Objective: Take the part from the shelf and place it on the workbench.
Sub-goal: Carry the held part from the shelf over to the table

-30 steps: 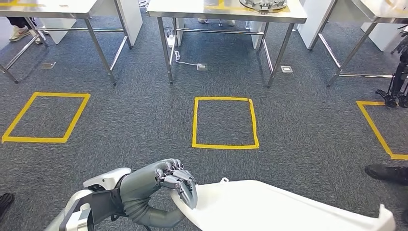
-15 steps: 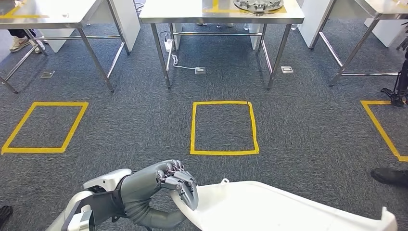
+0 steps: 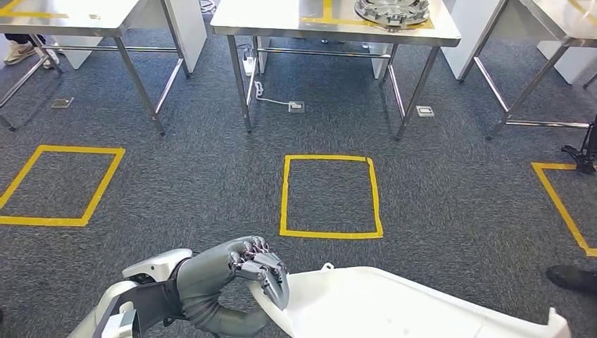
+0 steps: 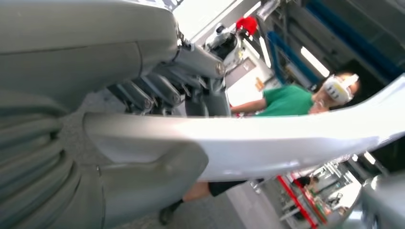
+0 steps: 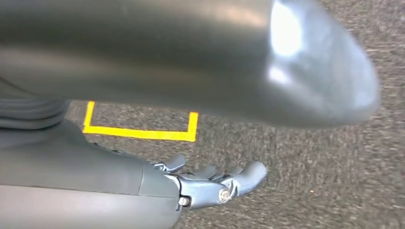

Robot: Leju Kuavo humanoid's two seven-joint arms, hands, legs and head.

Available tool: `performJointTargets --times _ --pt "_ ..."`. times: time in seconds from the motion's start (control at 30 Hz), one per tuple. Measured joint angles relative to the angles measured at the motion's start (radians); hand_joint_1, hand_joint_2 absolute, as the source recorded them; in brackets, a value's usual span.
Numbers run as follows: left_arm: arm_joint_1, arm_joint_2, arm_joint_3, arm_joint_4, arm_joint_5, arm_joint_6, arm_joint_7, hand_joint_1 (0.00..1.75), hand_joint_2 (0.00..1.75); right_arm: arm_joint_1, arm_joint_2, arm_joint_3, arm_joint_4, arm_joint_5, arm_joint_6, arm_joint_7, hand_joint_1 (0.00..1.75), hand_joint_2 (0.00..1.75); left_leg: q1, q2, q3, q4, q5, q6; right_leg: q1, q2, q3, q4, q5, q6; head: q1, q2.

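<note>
The left hand [image 3: 257,271] gripped the near-left edge of the large white part [image 3: 394,306], its fingers [image 3: 271,278] curled over the rim. The right hand [image 5: 215,183] sat under the part; I cannot tell its grasp. The steel bench [image 3: 281,21] stood well apart, beyond a yellow floor square [image 3: 331,197].

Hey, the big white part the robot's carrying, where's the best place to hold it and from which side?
Probably at its ends, from both sides. The white part is long, broad and shallow, spanning the robot's front. The left hand already grips its left edge, fingers curled over the rim. The right hand looks to be beneath it on the other side, fingers spread; actual contact can't be confirmed. A single central grip would likely let it tip.
</note>
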Motion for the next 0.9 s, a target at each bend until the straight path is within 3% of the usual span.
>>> performJointTargets --times 0.07,0.1,0.2,0.23,0.27,0.37,0.43,0.53,0.57,0.6,0.63,0.7,0.77,0.83,0.9 --pt "0.003 0.000 0.000 0.002 -0.001 0.000 0.000 1.75 1.75 0.003 -0.004 0.001 0.007 -0.001 -0.002 0.000 0.00 0.00 -0.001 -0.004 0.020 0.000 -0.018 0.000 0.000 0.000 -0.063 0.043 -0.030 0.001 0.004 0.000" --pt "0.003 0.000 0.000 0.003 -0.001 -0.001 -0.001 1.75 1.75 0.004 -0.005 0.001 0.011 -0.001 -0.004 0.000 0.00 0.00 -0.002 -0.005 0.034 0.000 -0.029 -0.001 0.001 0.000 -0.071 0.017 -0.013 -0.001 0.006 0.000" --pt "0.004 0.001 0.000 0.006 -0.001 -0.003 -0.005 1.75 1.75 0.005 -0.011 0.001 0.023 -0.005 -0.014 0.002 0.00 0.00 -0.004 -0.007 0.075 -0.001 -0.062 -0.007 0.007 0.000 -0.039 -0.162 0.136 -0.019 0.011 0.000" --pt "0.004 0.001 0.000 0.007 -0.002 -0.004 -0.008 1.75 1.75 0.006 -0.013 0.001 0.026 -0.006 -0.016 0.002 0.00 0.00 -0.005 -0.008 0.082 -0.003 -0.073 -0.012 0.011 0.000 -0.030 -0.201 0.169 -0.024 0.013 0.000" --pt "0.005 0.001 -0.001 0.007 -0.004 -0.007 -0.010 1.75 1.75 0.007 -0.015 0.001 0.030 -0.006 -0.018 0.002 0.00 0.00 -0.006 -0.009 0.090 -0.003 -0.078 -0.018 0.013 0.001 -0.025 -0.222 0.183 -0.029 0.014 0.000" --pt "0.003 0.003 -0.002 0.000 -0.007 -0.014 -0.019 1.75 1.75 0.007 -0.018 0.002 0.038 -0.007 -0.024 0.001 0.00 0.00 -0.009 -0.009 0.104 0.014 -0.074 -0.037 0.010 0.004 0.002 -0.237 0.173 -0.047 0.013 0.000" --pt "-0.001 0.006 -0.002 -0.004 -0.006 -0.018 -0.021 1.75 1.75 0.006 -0.018 0.002 0.041 -0.008 -0.028 0.000 0.00 0.00 -0.008 -0.005 0.063 0.096 -0.080 -0.046 0.005 0.004 0.030 -0.241 0.164 -0.056 0.005 0.000" --pt "-0.004 0.011 -0.004 -0.006 -0.006 -0.023 -0.021 1.75 1.75 0.007 -0.019 0.003 0.044 -0.008 -0.029 -0.003 0.00 0.00 -0.004 -0.002 -0.062 0.260 -0.156 -0.054 0.003 0.005 0.059 -0.242 0.136 -0.061 -0.005 0.000" --pt "-0.004 0.012 -0.005 -0.007 -0.005 -0.023 -0.020 1.75 1.75 0.007 -0.019 0.003 0.044 -0.008 -0.029 -0.003 0.00 0.00 -0.003 -0.001 -0.089 0.275 -0.178 -0.055 0.003 0.006 0.071 -0.242 0.126 -0.061 -0.007 0.000" --pt "-0.004 0.013 -0.005 -0.007 -0.003 -0.023 -0.019 1.75 1.75 0.007 -0.019 0.003 0.045 -0.008 -0.028 -0.004 0.00 0.00 -0.003 0.000 -0.100 0.258 -0.177 -0.055 0.003 0.007 0.085 -0.242 0.115 -0.060 -0.009 0.000" --pt "-0.004 0.013 -0.005 -0.008 -0.001 -0.023 -0.018 1.75 1.75 0.007 -0.019 0.003 0.045 -0.009 -0.028 -0.004 0.00 0.00 -0.002 0.001 -0.097 0.214 -0.149 -0.055 0.003 0.008 0.100 -0.242 0.103 -0.059 -0.010 0.000" --pt "-0.004 0.014 -0.005 -0.012 0.005 -0.023 -0.016 1.75 1.75 0.007 -0.019 0.003 0.045 -0.009 -0.024 -0.004 0.00 0.00 -0.003 0.003 -0.076 0.091 -0.037 -0.049 0.004 0.009 0.124 -0.240 0.080 -0.053 -0.014 0.000" --pt "-0.004 0.016 -0.006 -0.017 0.012 -0.023 -0.009 1.75 1.75 0.007 -0.020 0.005 0.043 -0.009 -0.015 -0.004 0.00 0.00 -0.006 0.004 -0.065 0.020 0.034 -0.039 0.006 0.009 0.136 -0.243 0.061 -0.041 -0.015 0.000" --pt "-0.004 0.017 -0.006 -0.025 0.020 -0.022 -0.001 1.75 1.75 0.007 -0.021 0.007 0.037 -0.010 -0.003 -0.005 0.00 0.00 -0.006 0.002 -0.057 0.009 0.038 -0.025 0.008 0.010 0.146 -0.242 0.058 -0.027 -0.014 0.000" --pt "-0.005 0.017 -0.006 -0.032 0.024 -0.021 0.003 1.75 1.75 0.006 -0.021 0.009 0.030 -0.010 0.007 -0.005 0.00 0.00 -0.003 0.000 -0.036 0.001 0.033 -0.013 0.006 0.009 0.138 -0.205 0.060 -0.017 -0.012 0.000"
